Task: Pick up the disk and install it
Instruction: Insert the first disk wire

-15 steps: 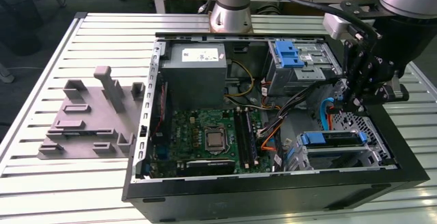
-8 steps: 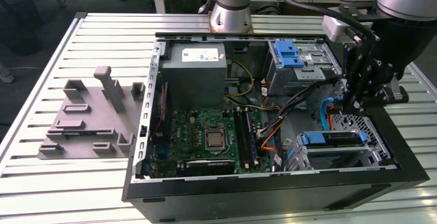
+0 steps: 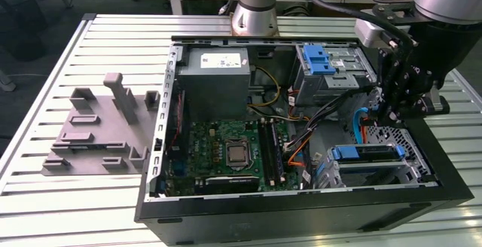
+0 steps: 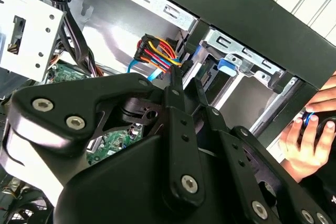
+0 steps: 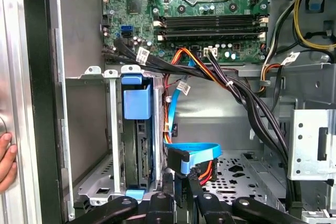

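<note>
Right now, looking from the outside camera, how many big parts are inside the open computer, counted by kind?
Gray power supply box: 1
Green circuit board: 1
Metal drive cages: 2
Total: 4

Silver arm (image 3: 256,7), black pincer (image 4: 184,85) links with silver screws, black cables

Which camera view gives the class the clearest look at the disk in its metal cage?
The first wrist view: the disk stands on edge in the metal cage, its blue carrier tab facing the camera. The exterior view shows it smaller, seated in the cage beneath the gripper. The second wrist view shows just a blue tab past the gripper.
</note>
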